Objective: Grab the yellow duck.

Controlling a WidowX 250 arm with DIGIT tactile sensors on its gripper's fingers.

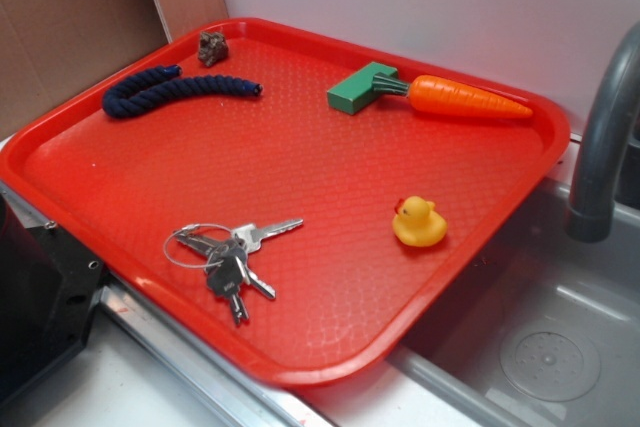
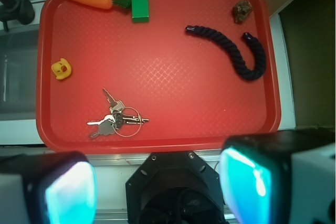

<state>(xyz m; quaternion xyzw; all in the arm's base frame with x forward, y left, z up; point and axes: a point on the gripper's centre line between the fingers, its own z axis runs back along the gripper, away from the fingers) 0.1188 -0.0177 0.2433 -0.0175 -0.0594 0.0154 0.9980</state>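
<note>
From my wrist camera I see the pincer (image 2: 157, 182) released, its 2 fingers (image 2: 68, 187) spread wide at the bottom of the view and gripping nothing. It sits back from the near rim of the red tray (image 2: 157, 142), well apart from everything on it.

The yellow duck (image 1: 419, 222) stands upright on the tray, close to the rim on the sink side, alone, touching nothing. In the wrist view the duck (image 2: 61, 69) shows at the tray's left side, its orange-red beak visible.

A bunch of keys (image 1: 232, 257) on a ring lies near the tray's front edge, between the duck and the pincer's side but clear of both. At the far end an orange toy carrot (image 1: 468, 98) lies with its green top against a green block (image 1: 358, 89). A dark blue rope (image 1: 170, 93) curls at the far corner, with a small brownish lump (image 1: 212, 47) just beside it. A grey faucet (image 1: 605, 137) rises over the sink (image 1: 560, 347) next to the tray.
</note>
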